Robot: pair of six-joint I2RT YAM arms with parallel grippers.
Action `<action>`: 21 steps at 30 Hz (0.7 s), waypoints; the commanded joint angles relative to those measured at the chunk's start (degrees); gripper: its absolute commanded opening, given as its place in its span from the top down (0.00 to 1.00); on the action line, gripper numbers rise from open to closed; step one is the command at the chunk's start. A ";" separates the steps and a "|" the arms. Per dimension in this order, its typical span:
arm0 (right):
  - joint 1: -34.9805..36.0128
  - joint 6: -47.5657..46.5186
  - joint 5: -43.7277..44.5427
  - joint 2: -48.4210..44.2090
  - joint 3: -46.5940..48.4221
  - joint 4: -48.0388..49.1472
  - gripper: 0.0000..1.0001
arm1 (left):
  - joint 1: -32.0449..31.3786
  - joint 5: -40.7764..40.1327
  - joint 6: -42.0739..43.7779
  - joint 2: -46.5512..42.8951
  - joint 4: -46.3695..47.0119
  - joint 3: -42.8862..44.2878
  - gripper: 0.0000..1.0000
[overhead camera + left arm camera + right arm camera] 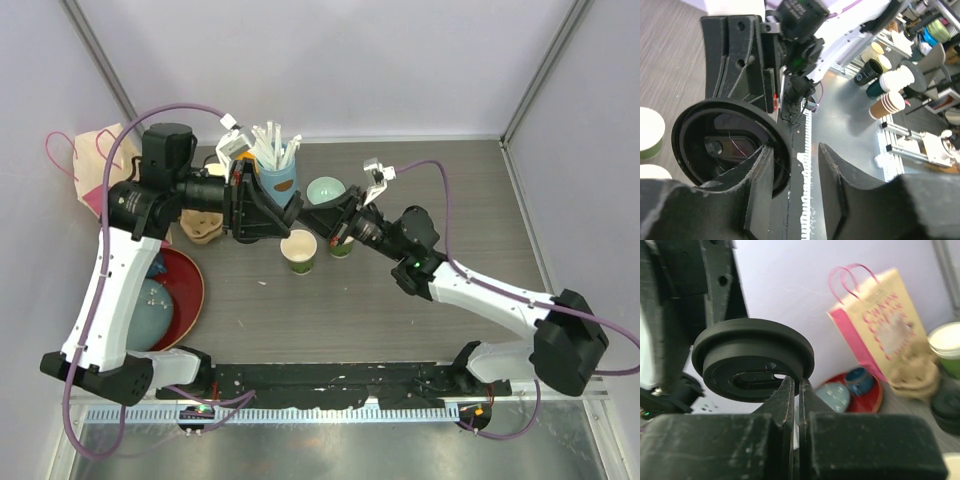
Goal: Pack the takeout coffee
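My right gripper (800, 382) is shut on the rim of a round black lid (752, 352) and holds it in the air above the table. My left gripper (795, 149) is open right beside it, with the lid's (715, 145) edge just reaching past its left finger. In the top view both grippers, left (290, 208) and right (322, 222), meet above an open dark-green cup (299, 250) with a cream inside. A second green cup (341, 247) stands partly hidden under the right gripper. Another black lid (945, 407) lies low at the right of the right wrist view.
A blue cup of white straws (275, 165) and a pale green bowl (325, 190) stand behind the grippers. A pink-and-cream paper bag (105, 165), a tan cup carrier (205, 228) and a red plate (185, 290) with blue bowls are at the left.
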 commanded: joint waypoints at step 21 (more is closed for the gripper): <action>-5.97 -42.65 32.85 19.14 51.20 -110.58 0.99 | 1.80 -45.85 2.49 -1.80 16.04 -19.53 0.33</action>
